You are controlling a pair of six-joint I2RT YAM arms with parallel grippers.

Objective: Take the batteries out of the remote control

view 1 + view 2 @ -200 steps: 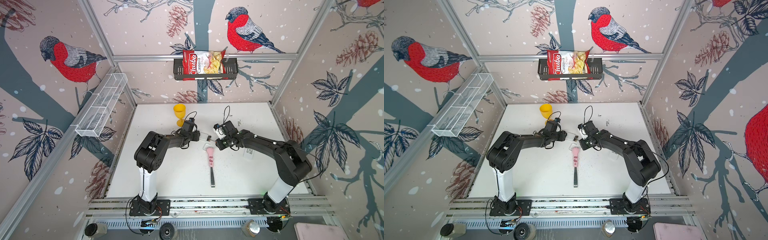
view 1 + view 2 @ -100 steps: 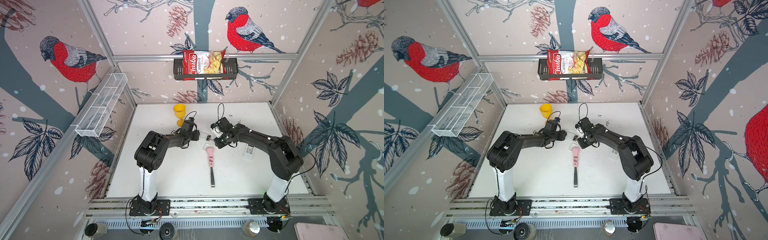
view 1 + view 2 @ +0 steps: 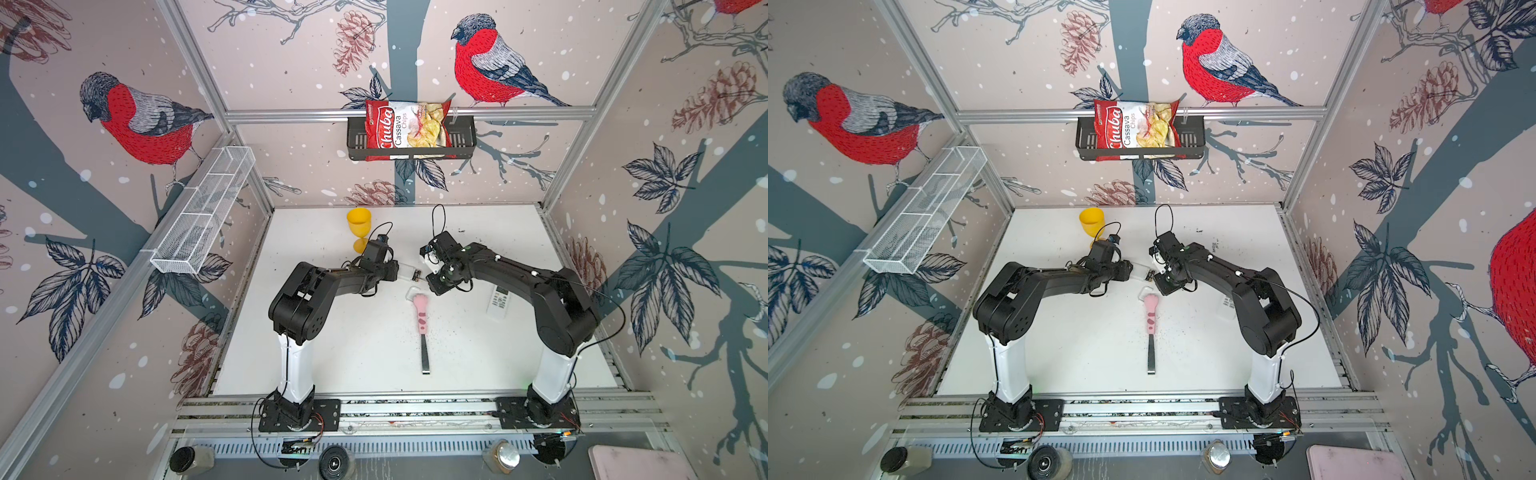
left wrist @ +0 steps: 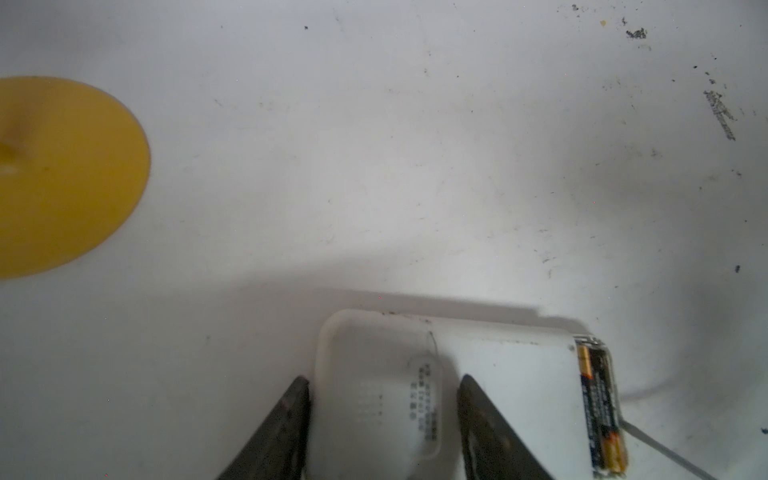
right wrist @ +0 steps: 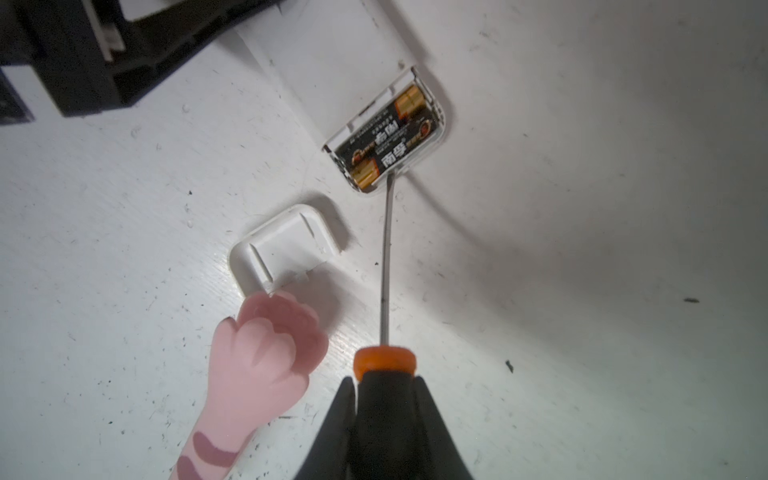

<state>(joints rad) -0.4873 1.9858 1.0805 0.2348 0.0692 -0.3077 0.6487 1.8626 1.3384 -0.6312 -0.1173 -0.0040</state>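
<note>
My left gripper point(image 4: 384, 380) is shut on one end of the white remote control point(image 4: 511, 374), which lies at mid-table in both top views point(image 3: 409, 272) point(image 3: 1142, 272). Its compartment is uncovered and two batteries point(image 5: 386, 141) point(image 4: 600, 407), black with gold ends, sit side by side in it. The right gripper point(image 5: 384, 380) point(image 3: 432, 282) is shut on the black-and-orange screwdriver point(image 5: 385, 361). The thin shaft reaches to the compartment's rim, beside the batteries. The white battery cover point(image 5: 286, 245) point(image 3: 413, 291) lies loose on the table near the remote.
A pink cat-paw handled tool point(image 3: 422, 316) point(image 5: 257, 365) lies next to the cover, blade toward the front. A yellow goblet point(image 3: 358, 226) stands behind my left wrist. Another white remote point(image 3: 498, 301) lies under my right arm. A wall basket point(image 3: 411, 139) holds a chips bag.
My right wrist has shifted slightly left toward the remote, carrying the screwdriver. The left arm and the remote have stayed still.
</note>
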